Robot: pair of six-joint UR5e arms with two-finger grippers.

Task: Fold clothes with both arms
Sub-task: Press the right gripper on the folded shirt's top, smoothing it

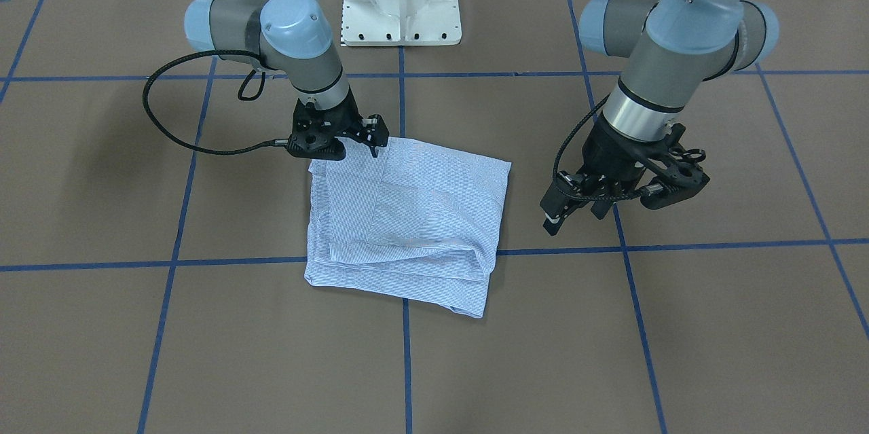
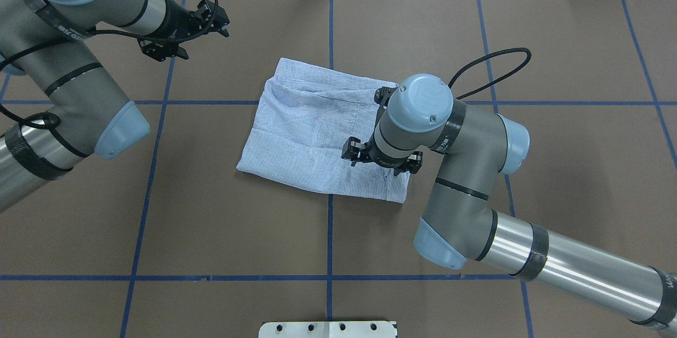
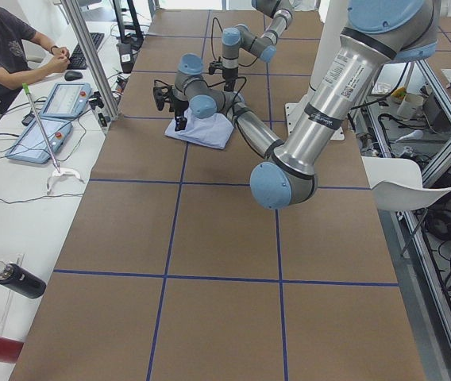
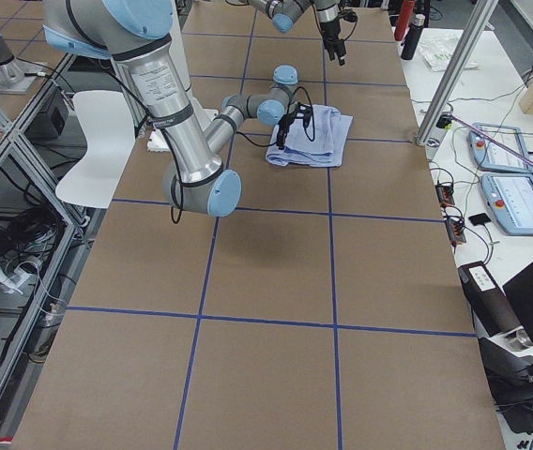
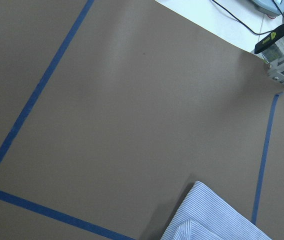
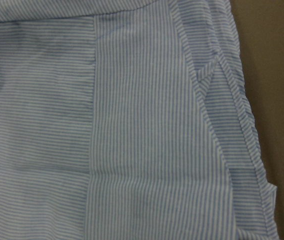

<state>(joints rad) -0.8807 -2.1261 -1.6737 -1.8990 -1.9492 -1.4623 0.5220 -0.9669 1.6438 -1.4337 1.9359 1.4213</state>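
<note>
Overhead exterior showed a soft, finely striped blue-and-white shirt folded into a rumpled, layered rectangle and laid flat mid-table on matte brown paper gridded with blue tape. The right gripper was lowered over its 4 o'clock corner; its jaws were wide open. The left gripper was held spread and empty, apart at 10 o'clock.

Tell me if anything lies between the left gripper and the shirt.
Nothing visible does. The left gripper hangs beside the shirt, and only a bare strip of table separates them.
</note>
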